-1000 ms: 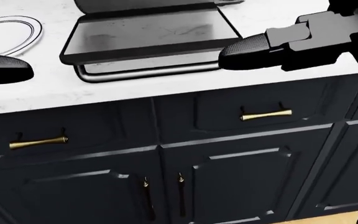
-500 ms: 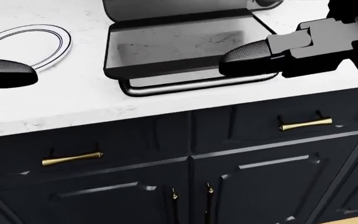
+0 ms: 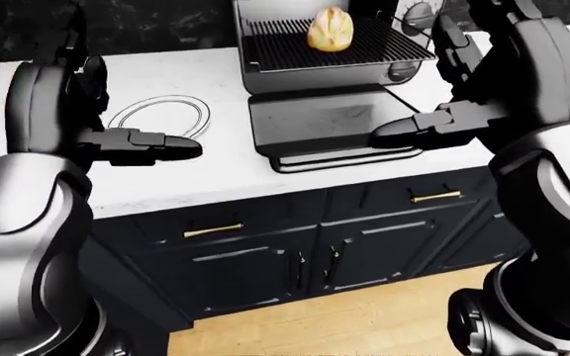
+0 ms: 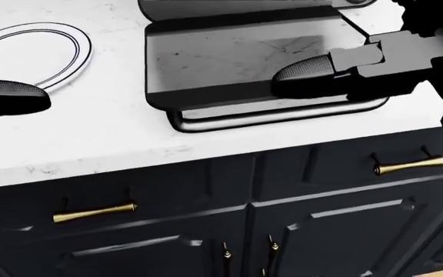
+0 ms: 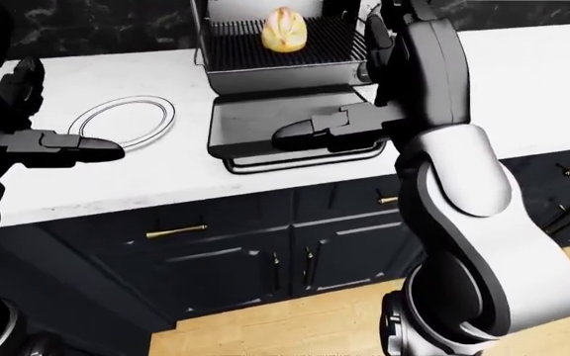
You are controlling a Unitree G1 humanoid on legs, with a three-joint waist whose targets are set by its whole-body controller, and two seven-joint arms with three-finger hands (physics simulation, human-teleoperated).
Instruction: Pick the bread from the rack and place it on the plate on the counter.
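Note:
A golden bread roll (image 3: 331,30) lies on the pulled-out black rack (image 3: 295,46) of a toaster oven at the top of the left-eye view. The oven's door (image 3: 330,122) hangs open flat over the white counter. A clear round plate (image 3: 162,116) sits on the counter left of the oven. My right hand (image 3: 396,133) is open and empty, its fingers stretched out over the door's right edge, well below the bread. My left hand (image 3: 176,147) is open and empty, hovering just below the plate.
The white marble counter (image 4: 98,133) ends above dark cabinets with brass drawer handles (image 4: 95,212). A dark backsplash (image 5: 117,30) runs behind the counter. Wood floor (image 3: 345,326) shows at the bottom of the left-eye view.
The head view has shifted, so the oven door and plate slid right and down in the picture. Both hands keep about the same places in the view.

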